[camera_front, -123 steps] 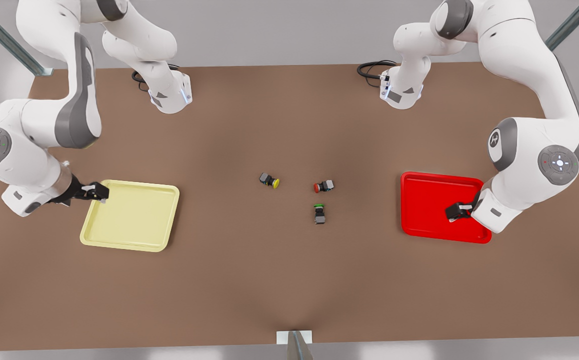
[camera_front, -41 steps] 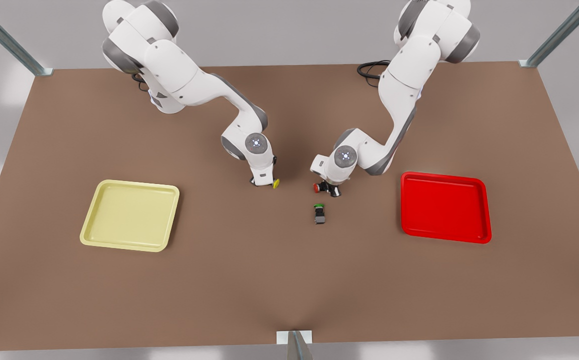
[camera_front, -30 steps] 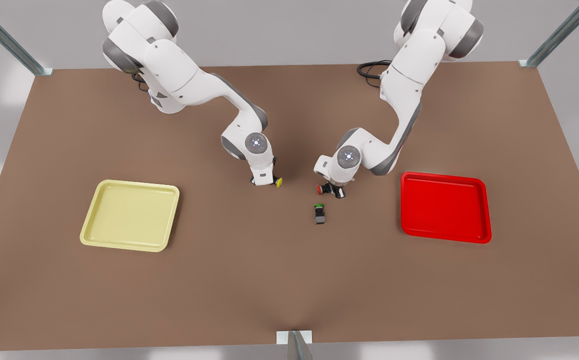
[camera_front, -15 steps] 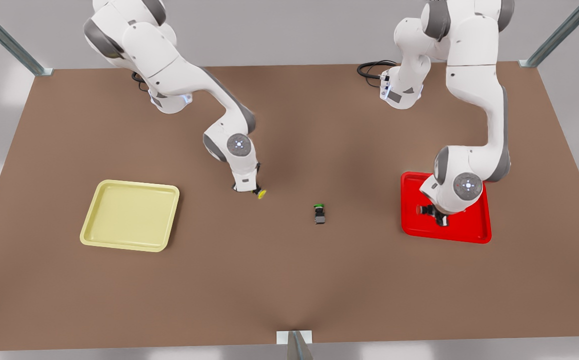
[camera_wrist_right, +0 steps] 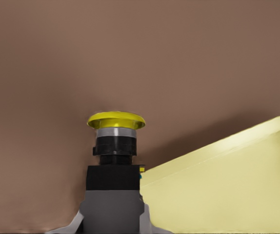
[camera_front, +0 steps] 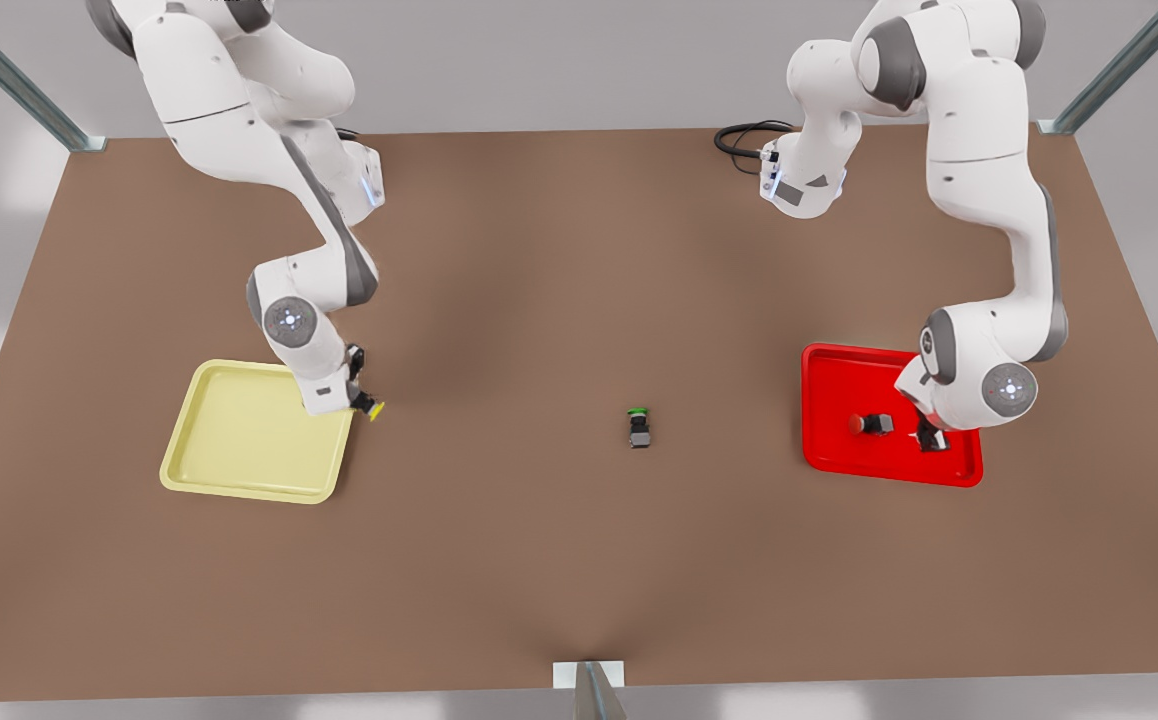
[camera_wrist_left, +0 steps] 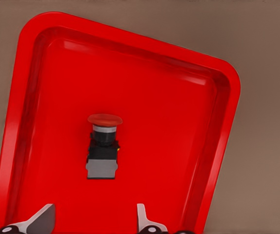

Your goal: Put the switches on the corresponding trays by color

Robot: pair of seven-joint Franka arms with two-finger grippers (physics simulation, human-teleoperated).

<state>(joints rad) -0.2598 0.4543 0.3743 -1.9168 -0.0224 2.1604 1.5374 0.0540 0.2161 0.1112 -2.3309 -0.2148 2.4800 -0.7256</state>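
Note:
The red switch lies on its side inside the red tray, at the front view's right. My left gripper hovers just beside it, open and empty. From the left wrist view, the red switch rests on the red tray ahead of the open left gripper. At the front view's left, my right gripper is shut on the yellow switch, above the far corner of the yellow tray. The right wrist view shows the yellow switch gripped, with the yellow tray beside it.
A green-capped switch lies on the brown table between the two trays. Both arm bases stand at the far edge, with a black cable near one. A metal post stands at the near edge.
My right gripper carried the yellow switch toward the front view's left, up to the yellow tray's corner. My left gripper let go of the red switch on the red tray and drew back.

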